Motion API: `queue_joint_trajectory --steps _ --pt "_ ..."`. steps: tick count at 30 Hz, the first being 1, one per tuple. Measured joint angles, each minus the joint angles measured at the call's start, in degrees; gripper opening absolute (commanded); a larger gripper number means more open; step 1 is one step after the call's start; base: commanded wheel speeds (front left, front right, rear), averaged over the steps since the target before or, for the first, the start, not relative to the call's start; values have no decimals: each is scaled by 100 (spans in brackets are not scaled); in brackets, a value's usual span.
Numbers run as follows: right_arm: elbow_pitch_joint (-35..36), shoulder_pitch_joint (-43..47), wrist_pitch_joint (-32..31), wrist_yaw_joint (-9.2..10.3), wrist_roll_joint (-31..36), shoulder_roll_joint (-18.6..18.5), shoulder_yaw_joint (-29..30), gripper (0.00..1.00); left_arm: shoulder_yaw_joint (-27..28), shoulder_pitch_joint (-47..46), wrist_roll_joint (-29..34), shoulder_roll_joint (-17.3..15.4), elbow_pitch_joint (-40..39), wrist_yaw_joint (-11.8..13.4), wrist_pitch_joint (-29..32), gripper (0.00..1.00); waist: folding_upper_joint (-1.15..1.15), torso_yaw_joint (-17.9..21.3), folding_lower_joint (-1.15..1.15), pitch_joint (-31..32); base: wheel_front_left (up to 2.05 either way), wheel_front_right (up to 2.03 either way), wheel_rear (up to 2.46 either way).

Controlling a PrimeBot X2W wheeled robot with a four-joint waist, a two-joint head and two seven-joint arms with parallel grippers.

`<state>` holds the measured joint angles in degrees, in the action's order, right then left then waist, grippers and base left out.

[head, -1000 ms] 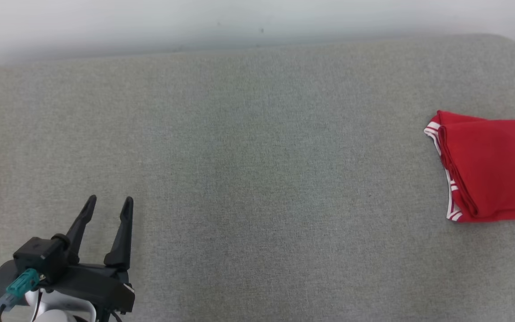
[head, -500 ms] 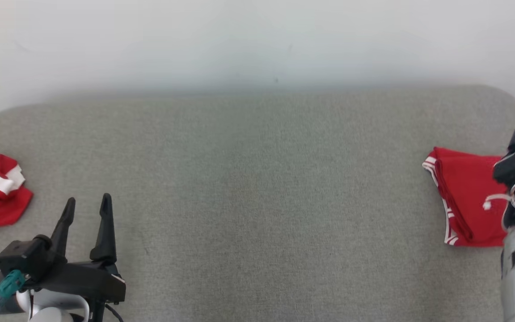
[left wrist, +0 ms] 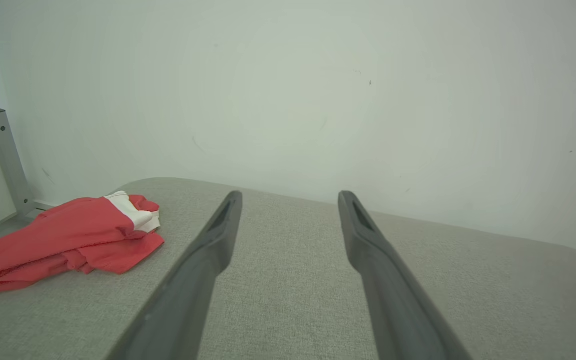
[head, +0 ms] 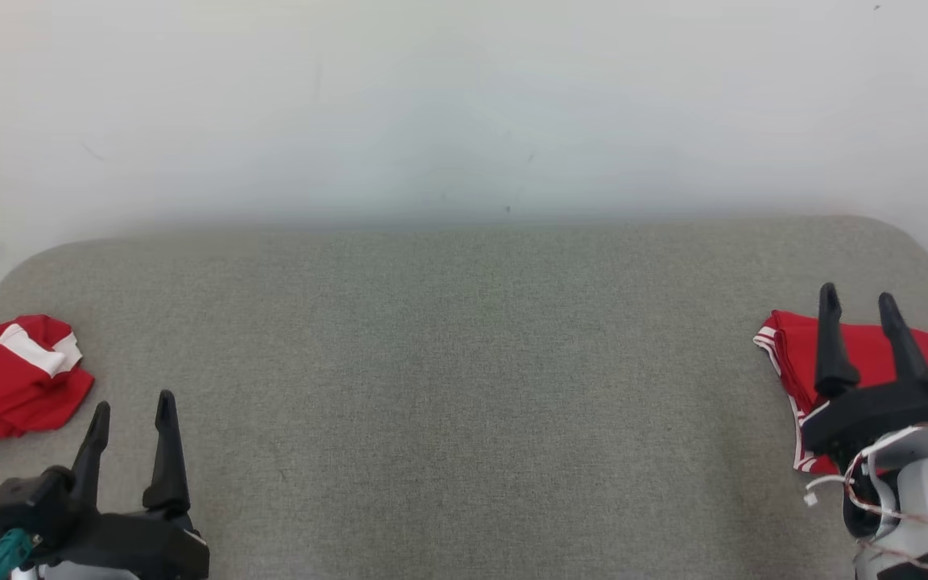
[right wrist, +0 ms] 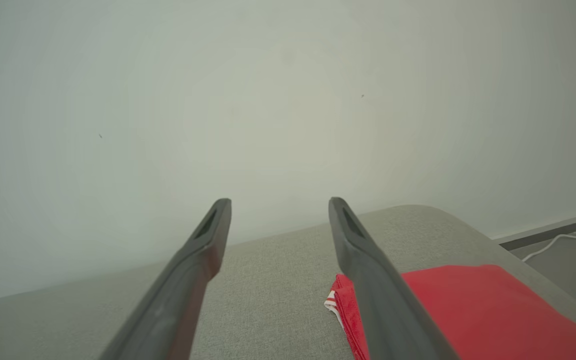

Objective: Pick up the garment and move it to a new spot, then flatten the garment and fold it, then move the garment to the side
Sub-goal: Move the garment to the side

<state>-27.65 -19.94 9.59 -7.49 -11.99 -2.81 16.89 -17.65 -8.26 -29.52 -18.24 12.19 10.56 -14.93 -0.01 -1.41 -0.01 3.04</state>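
A crumpled red garment with a white band lies at the left end of the grey padded table; it also appears in the left wrist view. A folded red garment with white striped trim rests flat at the right end. My left gripper is open and empty at the lower left, just right of the crumpled garment. My right gripper is open and empty, its fingers in front of the folded garment and hiding part of it.
A white wall rises directly behind the table's rounded back edge. A grey metal post stands off the left end. A white cable lies on the floor beyond the right end. Bare grey padding spans between the two garments.
The head camera has tilted up, showing more wall and both table ends. The right gripper has come into view, drawn back off the folded garment, fingers open. The left gripper stays open.
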Motion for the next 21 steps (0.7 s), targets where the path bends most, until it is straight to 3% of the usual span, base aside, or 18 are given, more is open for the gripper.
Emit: queue_joint_trajectory --steps 12,21 --pt "1321 1204 -200 0 208 2 -396 100 -90 432 243 -58 -86 4 0 100 1 -36 1 100 0 0 0" --pt "1629 1574 -147 0 227 1 -427 100 3 638 5 99 -101 -54 0 100 1 1 0 125 0 0 0"
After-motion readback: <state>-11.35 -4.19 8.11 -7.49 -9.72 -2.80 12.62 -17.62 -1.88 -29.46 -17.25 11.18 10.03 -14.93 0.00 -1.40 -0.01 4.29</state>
